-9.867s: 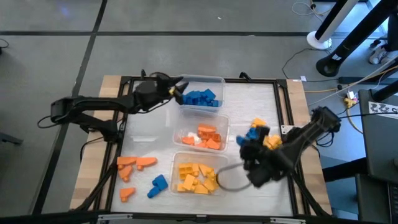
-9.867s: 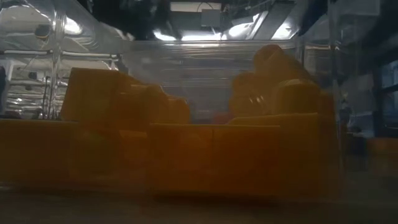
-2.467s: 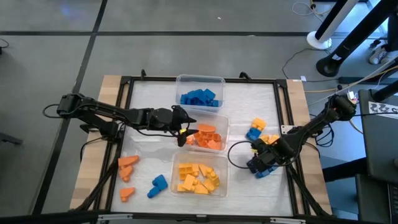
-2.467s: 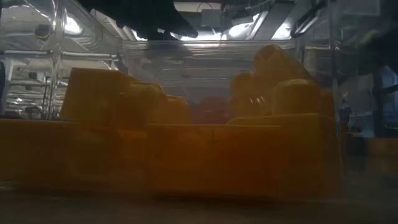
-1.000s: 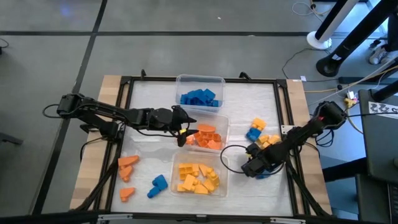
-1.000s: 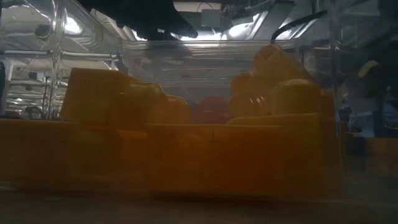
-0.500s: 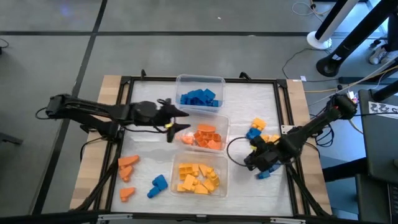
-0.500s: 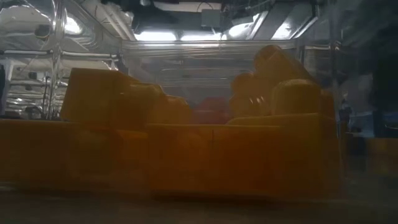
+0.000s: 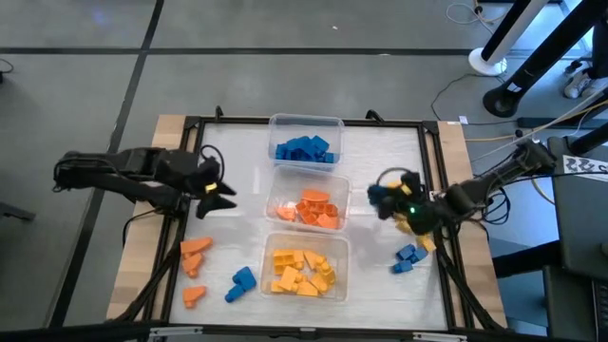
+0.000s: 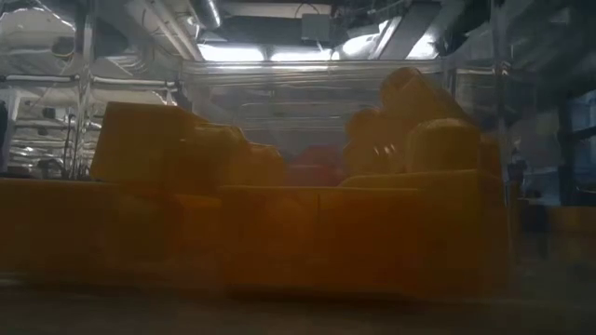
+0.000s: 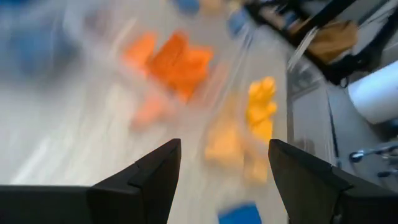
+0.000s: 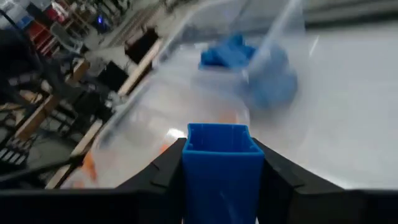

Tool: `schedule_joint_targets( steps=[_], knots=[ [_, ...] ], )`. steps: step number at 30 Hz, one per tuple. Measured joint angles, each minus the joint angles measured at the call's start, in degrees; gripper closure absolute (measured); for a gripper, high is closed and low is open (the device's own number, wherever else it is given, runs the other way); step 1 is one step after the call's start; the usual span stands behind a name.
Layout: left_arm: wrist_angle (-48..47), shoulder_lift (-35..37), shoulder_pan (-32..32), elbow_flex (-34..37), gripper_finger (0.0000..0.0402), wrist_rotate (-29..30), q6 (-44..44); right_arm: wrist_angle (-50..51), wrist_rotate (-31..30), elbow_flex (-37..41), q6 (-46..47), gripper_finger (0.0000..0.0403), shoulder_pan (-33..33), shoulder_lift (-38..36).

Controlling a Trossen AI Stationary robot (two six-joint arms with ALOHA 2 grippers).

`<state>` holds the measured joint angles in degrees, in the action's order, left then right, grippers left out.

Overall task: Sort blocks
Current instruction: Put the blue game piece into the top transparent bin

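Three clear tubs stand in a row down the table's middle. The far one (image 9: 306,147) holds blue blocks, the middle one (image 9: 310,207) orange blocks, the near one (image 9: 302,268) yellow blocks, which fill the low view (image 10: 279,242). My right gripper (image 9: 382,199) hovers just right of the orange tub, shut on a blue block (image 12: 221,165). My left gripper (image 9: 224,197) hangs open with nothing between its fingers, left of the orange tub (image 11: 180,59). Loose orange blocks (image 9: 196,249) and a blue one (image 9: 243,279) lie near left. My right gripper pinches the blue block by two opposite side faces (image 12: 191,163), one finger on each. The fingers reach from the table's right toward the tubs, slanting slightly down. The block is lifted clear of the table, its open top edge facing forward.
A few blue (image 9: 408,256) and yellow (image 9: 419,224) blocks lie at the right, below my right arm. A black frame (image 9: 190,128) rims the white work surface. Bare surface shows between the tubs and the left frame rail.
My left gripper has drawn back from the orange tub toward the table's left edge, sinking and staying open. My right gripper has moved away from the loose pile at the right with the blue block, gone toward the far edge and tipped up nearer to level.
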<state>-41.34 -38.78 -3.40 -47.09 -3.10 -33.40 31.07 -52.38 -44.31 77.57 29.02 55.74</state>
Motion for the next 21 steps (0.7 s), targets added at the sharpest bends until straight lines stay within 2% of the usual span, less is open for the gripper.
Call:
schedule_joint_targets(
  steps=[4,8,12,16,21],
  knots=[
    [-10.1,2.5,0.0,0.0,0.017,-1.1,-7.0,-9.8,4.4,0.0,-15.7,0.0267,-9.2,0.0],
    [-17.0,3.5,0.0,0.0,0.0169,-2.3,-10.8,-20.9,13.6,0.0,-30.8,0.0267,-20.9,1.5],
    [-21.8,3.5,0.0,0.0,0.0169,-4.8,-13.2,-32.6,24.5,0.0,-42.0,0.0266,-32.6,4.6],
    [-24.8,3.4,0.0,0.0,0.017,-6.1,-14.5,-43.0,34.3,0.0,-47.2,0.0266,-42.2,10.7],
    [-28.0,3.4,0.0,0.0,0.017,-11.1,-14.8,-56.3,42.4,0.0,-47.7,0.026,-47.6,21.0]
  ],
)
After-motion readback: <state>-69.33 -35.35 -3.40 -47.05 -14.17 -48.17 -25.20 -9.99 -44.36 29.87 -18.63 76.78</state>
